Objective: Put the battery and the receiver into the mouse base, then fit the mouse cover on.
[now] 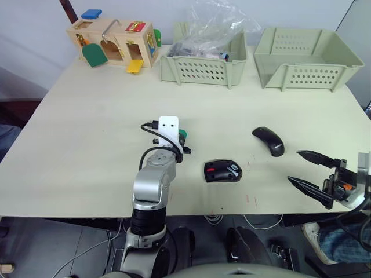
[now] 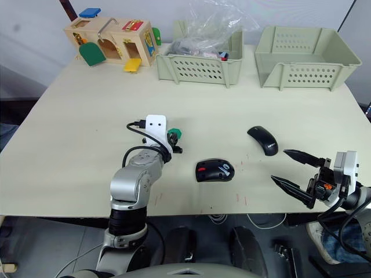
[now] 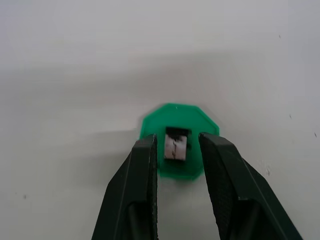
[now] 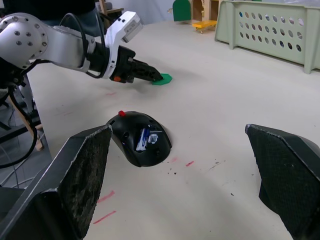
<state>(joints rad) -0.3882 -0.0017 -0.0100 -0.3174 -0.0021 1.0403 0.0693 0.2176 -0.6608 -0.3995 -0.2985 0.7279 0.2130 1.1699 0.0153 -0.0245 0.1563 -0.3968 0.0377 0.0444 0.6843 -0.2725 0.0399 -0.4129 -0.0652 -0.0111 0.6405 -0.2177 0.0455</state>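
left wrist view: the receiver (image 3: 176,145) sits on a green disc (image 3: 179,131), between the left gripper (image 3: 175,148) fingers, which look not quite closed on it.

The silver-and-black receiver (image 3: 176,145) lies on a green disc (image 3: 177,141); the mouse base (image 1: 222,171) is black with red.

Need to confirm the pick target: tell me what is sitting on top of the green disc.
On the green disc lies the receiver, a tiny dark-and-silver piece, between the left gripper's open fingers, which straddle it. The disc's near part is covered by those fingers.
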